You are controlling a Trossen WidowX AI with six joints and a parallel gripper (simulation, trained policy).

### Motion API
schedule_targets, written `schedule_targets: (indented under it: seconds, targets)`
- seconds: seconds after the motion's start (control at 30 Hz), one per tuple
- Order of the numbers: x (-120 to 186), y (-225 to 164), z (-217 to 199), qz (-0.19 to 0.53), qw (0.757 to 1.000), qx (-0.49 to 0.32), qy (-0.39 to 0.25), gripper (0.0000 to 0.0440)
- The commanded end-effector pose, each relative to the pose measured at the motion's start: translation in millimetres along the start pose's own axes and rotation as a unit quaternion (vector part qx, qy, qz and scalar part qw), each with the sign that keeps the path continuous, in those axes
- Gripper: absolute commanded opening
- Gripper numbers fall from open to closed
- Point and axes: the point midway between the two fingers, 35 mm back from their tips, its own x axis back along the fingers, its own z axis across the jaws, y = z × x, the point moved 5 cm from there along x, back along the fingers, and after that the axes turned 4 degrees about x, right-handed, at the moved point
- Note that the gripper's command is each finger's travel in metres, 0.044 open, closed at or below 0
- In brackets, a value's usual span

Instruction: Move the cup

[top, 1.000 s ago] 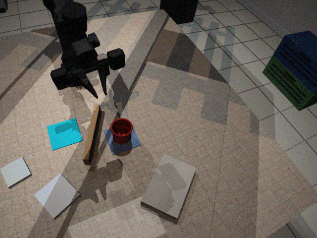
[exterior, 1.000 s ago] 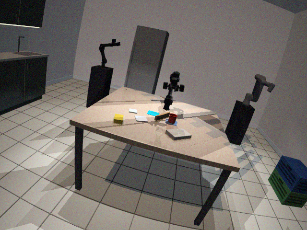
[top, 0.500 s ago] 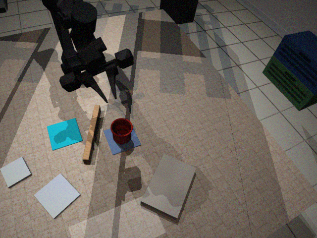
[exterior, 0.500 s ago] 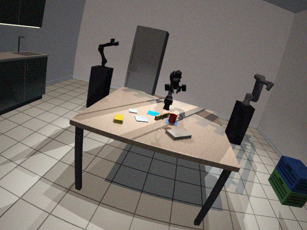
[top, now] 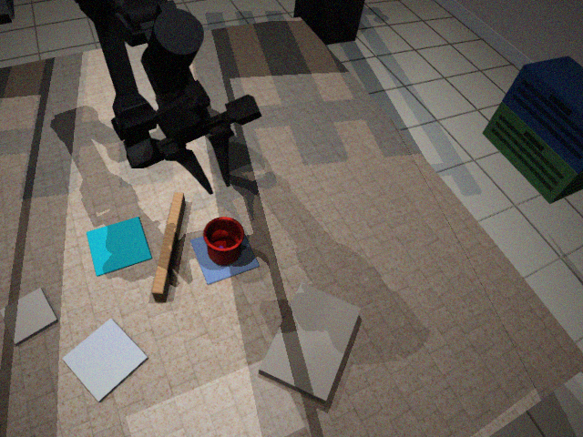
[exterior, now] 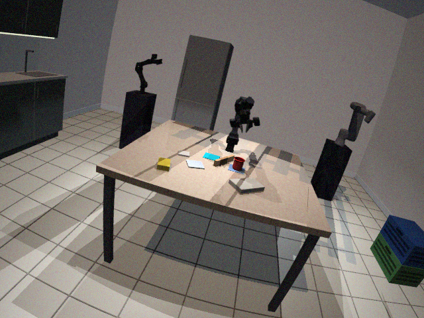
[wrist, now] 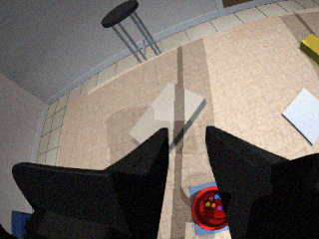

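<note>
The arm (top: 169, 61) (exterior: 244, 106) is black, with tapered, pointed fingers (top: 199, 174).

Gripper (top: 219, 189) (exterior: 244, 131) (wrist: 186, 133) is now closer to the red cup (top: 224, 248) (exterior: 238, 163) (wrist: 208, 211) vs. 1 sec ago; shadows around cup are shifted too.
</note>
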Motion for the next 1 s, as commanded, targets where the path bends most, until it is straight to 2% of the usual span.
schedule_targets:
  seconds: [0.0,0.47,0.97]
  targets:
    - [-4.8,-1.6,3.3,0.025,0.999,-0.020,-0.006,0.0113]
    - [-17.9,-8.5,14.2,0.118,0.988,-0.092,-0.042,0.0117]
    - [-36.0,-26.4,12.2,0.213,0.960,-0.139,-0.114,0.0115]
